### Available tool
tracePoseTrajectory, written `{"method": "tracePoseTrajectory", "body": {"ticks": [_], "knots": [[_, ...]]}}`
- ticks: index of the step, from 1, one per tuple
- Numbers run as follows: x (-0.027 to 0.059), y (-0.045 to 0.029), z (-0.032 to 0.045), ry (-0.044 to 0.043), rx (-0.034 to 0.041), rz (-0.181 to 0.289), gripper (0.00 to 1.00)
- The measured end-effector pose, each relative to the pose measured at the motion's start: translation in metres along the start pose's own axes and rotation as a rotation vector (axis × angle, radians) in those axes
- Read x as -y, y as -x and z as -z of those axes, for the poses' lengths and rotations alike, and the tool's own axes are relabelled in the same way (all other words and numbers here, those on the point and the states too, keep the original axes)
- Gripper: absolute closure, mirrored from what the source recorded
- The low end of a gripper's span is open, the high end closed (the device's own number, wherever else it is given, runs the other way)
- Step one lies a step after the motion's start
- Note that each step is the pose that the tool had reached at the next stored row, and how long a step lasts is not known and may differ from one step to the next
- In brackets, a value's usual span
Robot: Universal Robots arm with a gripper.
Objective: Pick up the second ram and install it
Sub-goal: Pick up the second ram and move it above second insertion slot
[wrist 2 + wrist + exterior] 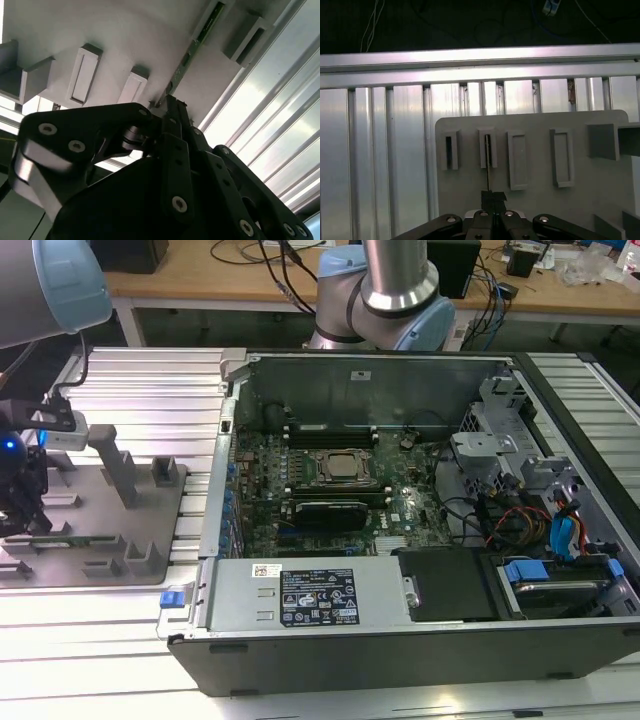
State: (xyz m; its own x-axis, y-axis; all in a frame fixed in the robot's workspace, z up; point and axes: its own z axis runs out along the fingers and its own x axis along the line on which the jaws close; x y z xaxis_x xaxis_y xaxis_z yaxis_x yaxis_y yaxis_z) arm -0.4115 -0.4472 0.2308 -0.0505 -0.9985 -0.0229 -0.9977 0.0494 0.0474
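We see the gripper [494, 201] with its fingers pressed together on the second ram [487, 167], pinching the thin green stick edge-on at its near end. In the second wrist view the second ram [193, 49] runs from the fingertips toward the grey blocks [82, 75]. It stands in a slotted block [492, 147] on a grey plate [540, 200]. In the exterior view the plate lies on the ribbed metal desk [150, 380] at the exterior view's left, well apart from the open computer case [370, 375].
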Motion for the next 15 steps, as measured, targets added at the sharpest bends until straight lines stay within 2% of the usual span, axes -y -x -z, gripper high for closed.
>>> {"method": "tracePoseTrajectory", "body": {"ticks": [2, 3, 6, 8, 9, 15], "knots": [[0.0000, -0.0002, 0.0000, 0.0000, 0.0000, 0.000, 0.72], [0.0000, -0.0003, 0.0000, 0.0000, 0.0000, 0.000, 0.72], [0.0002, -0.0004, -0.0038, 0.0010, -0.0023, 0.048, 0.72], [0.0003, -0.0005, -0.0054, 0.0013, -0.0029, 0.063, 0.72], [0.0005, -0.0005, -0.0085, 0.0015, -0.0035, 0.073, 0.72], [0.0010, -0.0008, -0.0191, 0.0017, -0.0038, 0.083, 0.72]]}}
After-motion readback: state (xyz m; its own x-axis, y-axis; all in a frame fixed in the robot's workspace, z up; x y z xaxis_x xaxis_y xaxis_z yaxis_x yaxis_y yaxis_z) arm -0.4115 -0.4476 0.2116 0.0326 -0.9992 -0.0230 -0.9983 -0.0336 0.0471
